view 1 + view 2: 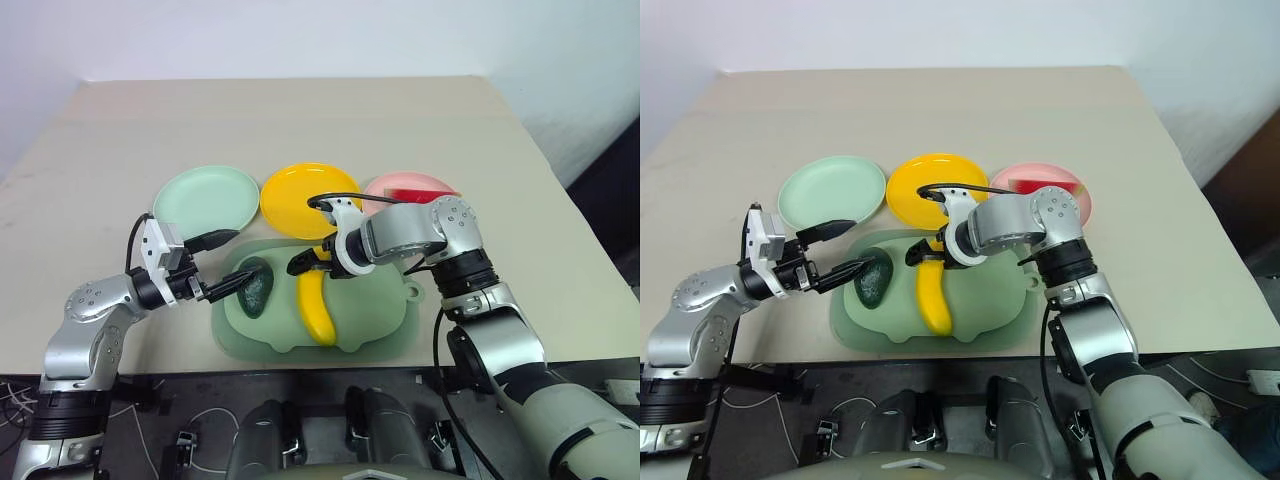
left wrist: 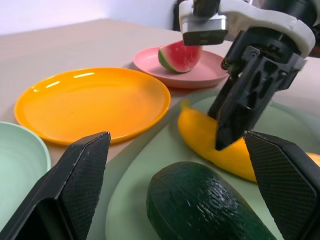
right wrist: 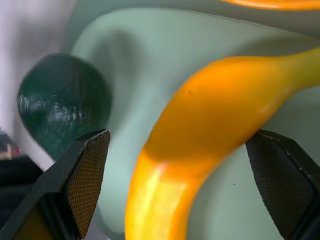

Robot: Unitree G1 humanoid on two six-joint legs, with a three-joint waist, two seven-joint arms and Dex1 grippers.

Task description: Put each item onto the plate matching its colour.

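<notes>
Right gripper spread wide astride the banana, left gripper agape beside the avocado

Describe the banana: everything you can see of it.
The banana is a long, curved toy of smooth, glossy yellow plastic, shading to orange along its back. It lies flat on the pale green tray, beside the avocado but apart from it, its thin tip toward the yellow plate. The open right gripper straddles its upper end without closing on it.
</notes>
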